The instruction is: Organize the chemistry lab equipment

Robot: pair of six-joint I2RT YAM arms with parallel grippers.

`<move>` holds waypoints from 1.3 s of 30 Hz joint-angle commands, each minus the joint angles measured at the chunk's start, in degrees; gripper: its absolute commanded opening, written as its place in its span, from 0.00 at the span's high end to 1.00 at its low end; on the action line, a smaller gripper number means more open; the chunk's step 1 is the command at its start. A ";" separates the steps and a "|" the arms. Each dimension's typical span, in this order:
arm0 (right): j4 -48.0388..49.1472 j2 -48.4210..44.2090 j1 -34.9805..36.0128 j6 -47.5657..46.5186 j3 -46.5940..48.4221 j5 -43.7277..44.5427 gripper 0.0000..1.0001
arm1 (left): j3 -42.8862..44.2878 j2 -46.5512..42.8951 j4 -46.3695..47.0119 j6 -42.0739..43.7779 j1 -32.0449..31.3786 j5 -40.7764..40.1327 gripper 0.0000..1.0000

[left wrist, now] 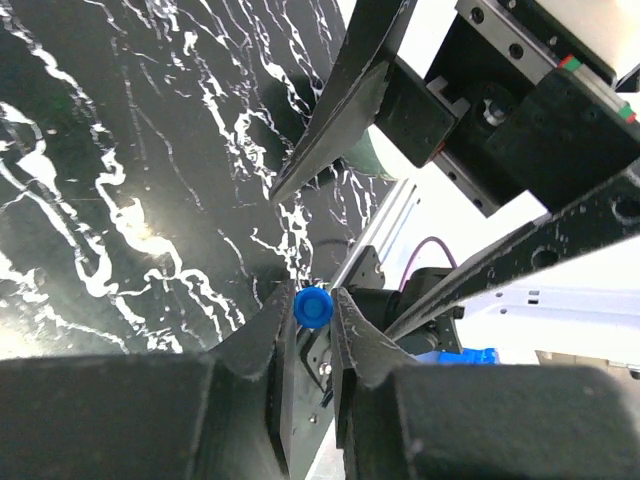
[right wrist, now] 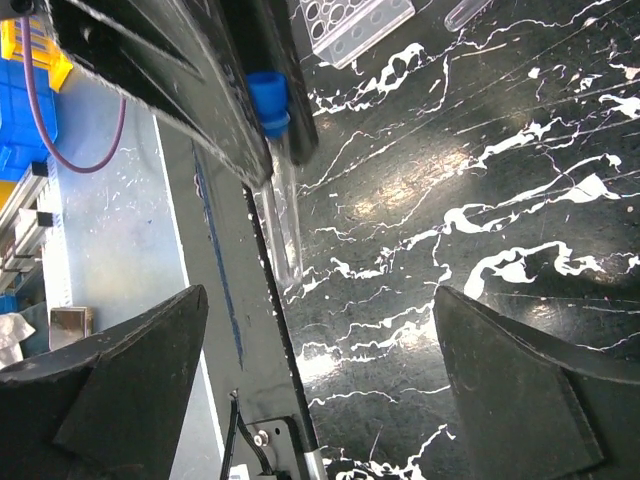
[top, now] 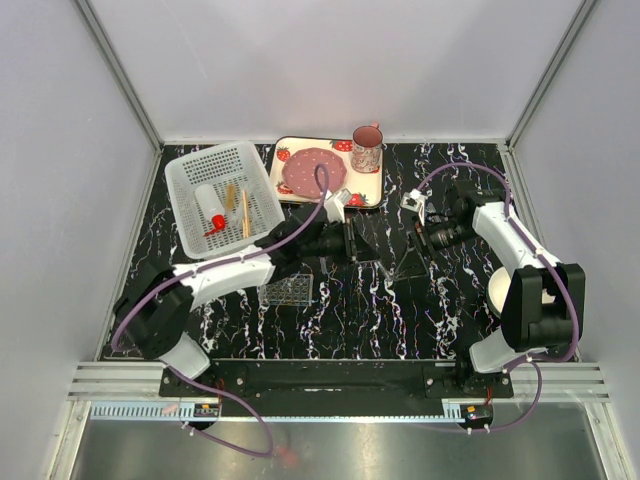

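My left gripper [left wrist: 312, 318] is shut on the blue cap of a thin blue-tipped tube [left wrist: 312, 305]. In the right wrist view the clear body of this tube [right wrist: 281, 215] hangs below its cap, over the black marbled table. My right gripper [right wrist: 320, 375] faces it with its jaws wide apart and nothing between them. Both grippers meet above the table's middle, the left [top: 352, 240] beside the right [top: 420, 240]. The clear grid tube rack [top: 287, 290] lies under the left arm. A white basket [top: 190, 175] at the back left holds the red-capped bottle [top: 213, 222] and wooden sticks [top: 245, 212].
A strawberry-printed tray [top: 280, 165] with a pink plate [top: 312, 172] and a mug [top: 366, 148] stands at the back centre. A cream bowl [top: 497, 290] shows partly behind the right arm. Another clear tube [right wrist: 465, 12] lies near the rack [right wrist: 355, 25].
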 commanded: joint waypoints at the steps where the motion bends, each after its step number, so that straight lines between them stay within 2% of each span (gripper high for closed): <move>1: 0.98 -2.79 0.35 -0.01 -0.05 0.32 0.00 | -4.16 -7.71 -0.91 4.20 1.43 -4.83 0.98; 4: 3.52 -3.85 0.26 1.83 -0.76 2.25 0.00 | -7.50 -13.95 -7.05 8.59 2.22 -11.59 0.98; 9: 7.66 -4.82 0.17 5.53 -2.34 6.04 0.00 | -12.77 -25.44 -18.23 16.06 2.83 -29.61 0.98; 11: 8.01 -4.64 0.26 5.71 -2.25 6.39 0.00 | -14.35 -28.27 -22.28 17.21 3.19 -37.05 0.97; 17: 8.01 -4.20 0.17 5.79 -2.34 6.66 0.00 | -18.49 -34.35 -28.44 18.62 4.59 -50.52 0.97; 24: 8.10 -4.03 0.17 5.79 -2.43 6.92 0.00 | -21.13 -36.11 -29.32 18.62 5.47 -56.96 0.96; 39: 8.01 -3.06 0.17 5.79 -2.52 7.27 0.00 | -23.85 -36.11 -29.93 18.54 5.83 -57.49 0.96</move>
